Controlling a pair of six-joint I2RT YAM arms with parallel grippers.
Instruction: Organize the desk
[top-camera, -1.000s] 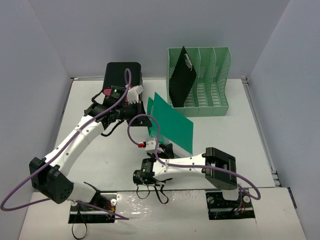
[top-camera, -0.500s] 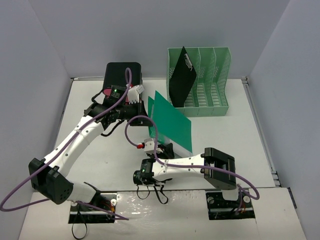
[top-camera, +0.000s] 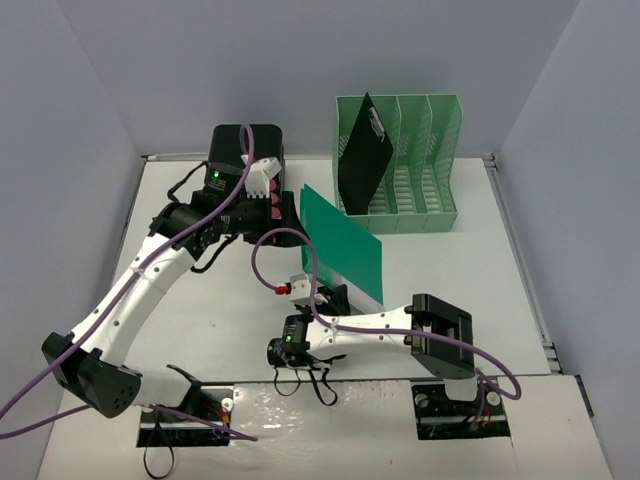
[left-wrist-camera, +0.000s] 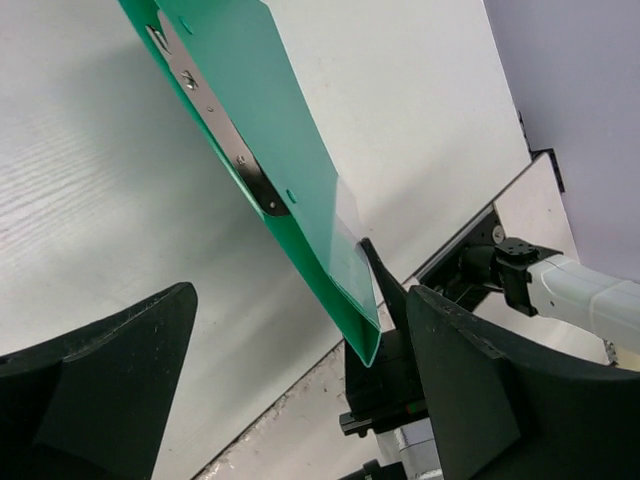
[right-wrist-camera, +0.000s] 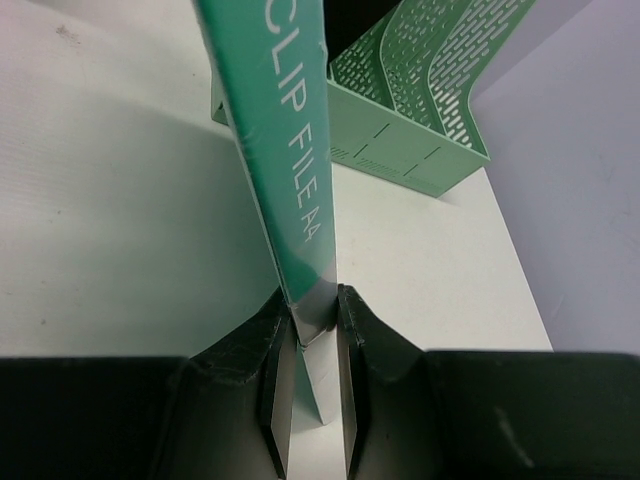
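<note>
A green clip file (top-camera: 345, 243) stands on edge over the white desk (top-camera: 200, 300), and my right gripper (top-camera: 335, 298) is shut on its lower near corner. In the right wrist view the fingers (right-wrist-camera: 365, 330) pinch the file's spine (right-wrist-camera: 285, 150), which reads "CLIP FILE A4". My left gripper (top-camera: 283, 208) hangs open just left of the file's far edge, apart from it. In the left wrist view the file (left-wrist-camera: 270, 150) slants ahead of the wide-spread fingers (left-wrist-camera: 470, 390), with nothing between them.
A light green slotted file organizer (top-camera: 405, 165) stands at the back right, with a black clipboard (top-camera: 358, 160) leaning in its left slot. A black box (top-camera: 245, 148) sits at the back behind the left arm. Grey walls close in the desk on three sides.
My left gripper has opened, let go of the file's far edge and drawn back to the left. The file's covers have come together. The right gripper still holds it.
</note>
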